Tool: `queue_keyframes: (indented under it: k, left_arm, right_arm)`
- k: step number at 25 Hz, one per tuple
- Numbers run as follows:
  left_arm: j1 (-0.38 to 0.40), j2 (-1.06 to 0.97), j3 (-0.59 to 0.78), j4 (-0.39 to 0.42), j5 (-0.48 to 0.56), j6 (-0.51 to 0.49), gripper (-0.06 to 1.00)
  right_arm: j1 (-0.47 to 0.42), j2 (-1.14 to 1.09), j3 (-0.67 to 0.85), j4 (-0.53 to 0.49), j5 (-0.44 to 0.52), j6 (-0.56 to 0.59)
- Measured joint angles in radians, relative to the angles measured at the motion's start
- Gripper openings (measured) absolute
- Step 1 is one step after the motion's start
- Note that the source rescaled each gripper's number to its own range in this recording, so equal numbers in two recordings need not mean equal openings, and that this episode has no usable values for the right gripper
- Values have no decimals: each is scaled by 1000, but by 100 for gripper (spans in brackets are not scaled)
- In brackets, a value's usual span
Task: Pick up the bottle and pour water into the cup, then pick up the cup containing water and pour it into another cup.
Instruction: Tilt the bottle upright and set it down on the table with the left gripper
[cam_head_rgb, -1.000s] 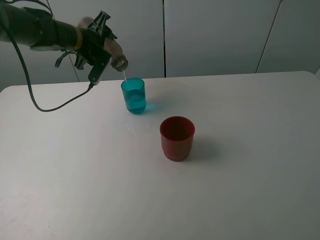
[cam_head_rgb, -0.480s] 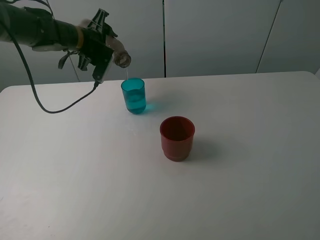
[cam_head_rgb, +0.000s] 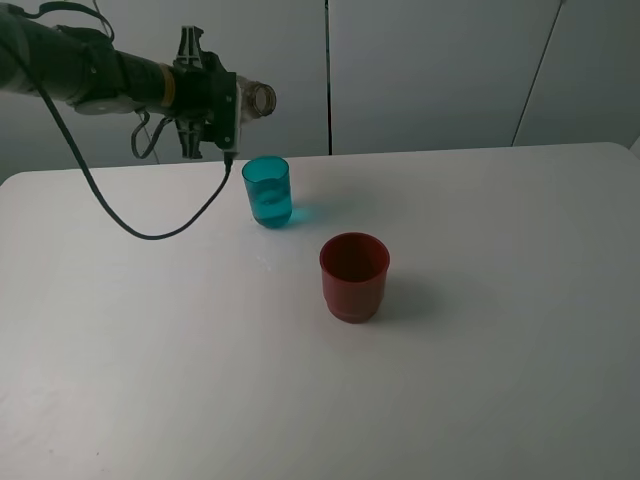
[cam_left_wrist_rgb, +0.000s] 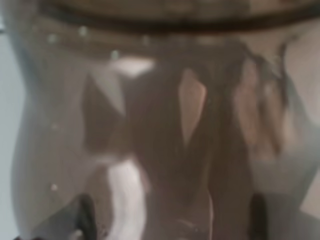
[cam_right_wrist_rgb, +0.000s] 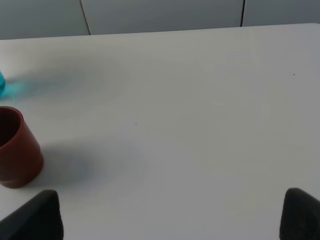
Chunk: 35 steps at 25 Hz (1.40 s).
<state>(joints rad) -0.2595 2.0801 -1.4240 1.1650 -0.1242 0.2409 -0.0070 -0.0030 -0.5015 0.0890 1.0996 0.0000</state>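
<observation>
My left gripper (cam_head_rgb: 213, 100) is shut on the smoky grey-brown bottle (cam_head_rgb: 250, 100), held about level in the air above and just left of the teal cup (cam_head_rgb: 267, 192). The bottle's open mouth points right and no stream shows. The teal cup stands upright on the table with water in it. The dark red cup (cam_head_rgb: 354, 277) stands upright in front of it and to the right. In the left wrist view the bottle (cam_left_wrist_rgb: 165, 125) fills the picture. The right wrist view shows my right gripper (cam_right_wrist_rgb: 167, 220) open over bare table, with the red cup (cam_right_wrist_rgb: 15, 150) off to one side.
The white table (cam_head_rgb: 480, 380) spreads wide around both cups. A black cable (cam_head_rgb: 150, 232) hangs from the left arm in a loop to the left of the teal cup. Grey wall panels stand behind the table's far edge.
The left gripper has rotated the bottle back from its downward tilt to about level, and its mouth has risen. The thin stream of water into the teal cup has stopped.
</observation>
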Motion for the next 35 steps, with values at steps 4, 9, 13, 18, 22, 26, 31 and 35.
queue_keyframes:
  k: [4, 9, 13, 18, 22, 26, 31, 35]
  left_arm:
    - [6, -25, 24, -2, 48, -241, 2]
    - [59, -117, 117, -50, -57, -465, 2]
    - [109, -187, 251, -79, -203, -575, 2]
    - [218, -206, 459, -206, -512, -593, 1]
    - [316, -207, 582, -285, -653, -582, 1]
    - [395, -207, 625, -300, -736, -579, 1]
    - [459, -207, 634, -304, -793, -579, 1]
    - [487, -164, 634, -313, -868, -577, 1]
  right_arm:
    - [0, 0, 0, 0, 0, 0]
    - [0, 0, 0, 0, 0, 0]
    - [0, 0, 0, 0, 0, 0]
    - [0, 0, 0, 0, 0, -6]
    - [0, 0, 0, 0, 0, 0]
    - [0, 0, 0, 0, 0, 0]
    - [0, 0, 0, 0, 0, -6]
    - [0, 0, 0, 0, 0, -6]
